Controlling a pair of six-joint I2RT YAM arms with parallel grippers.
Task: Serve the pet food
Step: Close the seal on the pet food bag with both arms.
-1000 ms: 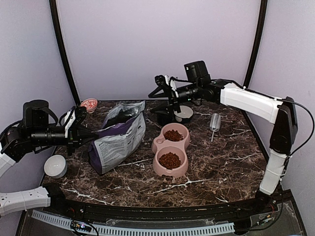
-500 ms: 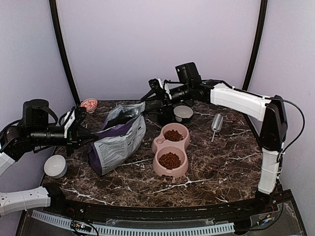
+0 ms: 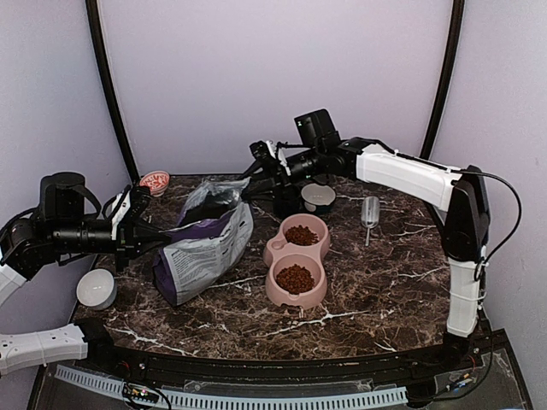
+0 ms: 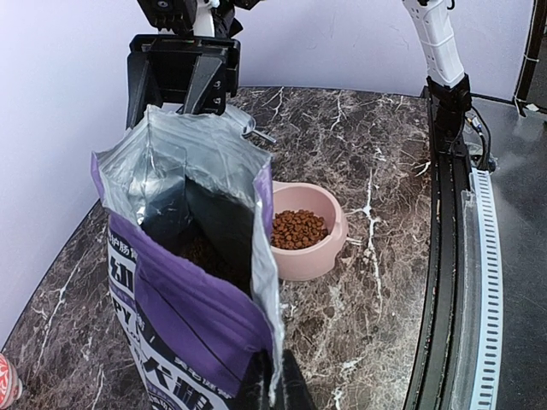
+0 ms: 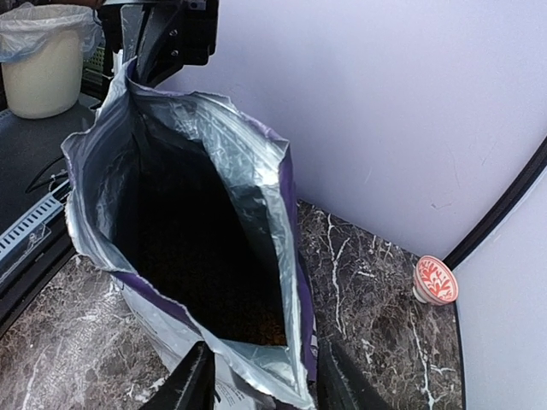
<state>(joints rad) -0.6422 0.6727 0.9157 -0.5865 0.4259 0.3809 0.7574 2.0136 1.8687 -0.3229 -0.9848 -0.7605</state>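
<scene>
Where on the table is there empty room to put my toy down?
The biggest bare patch of table is right of the pink double bowl, nearer than the clear scoop. A thinner strip runs along the near edge, in front of the bag. The back is crowded: the right tool meets the bag's mouth beside a small bowl.

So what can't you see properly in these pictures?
Right wrist view: the inside of the purple-and-grey foil bag is too dark to tell how full.
Right wrist view: the bottom edge cuts off the bases of the fingers of the right gripper.
Left wrist view: the bag hides the pink plastic double bowl's second cup; one heap of reddish-brown kibble shows.
</scene>
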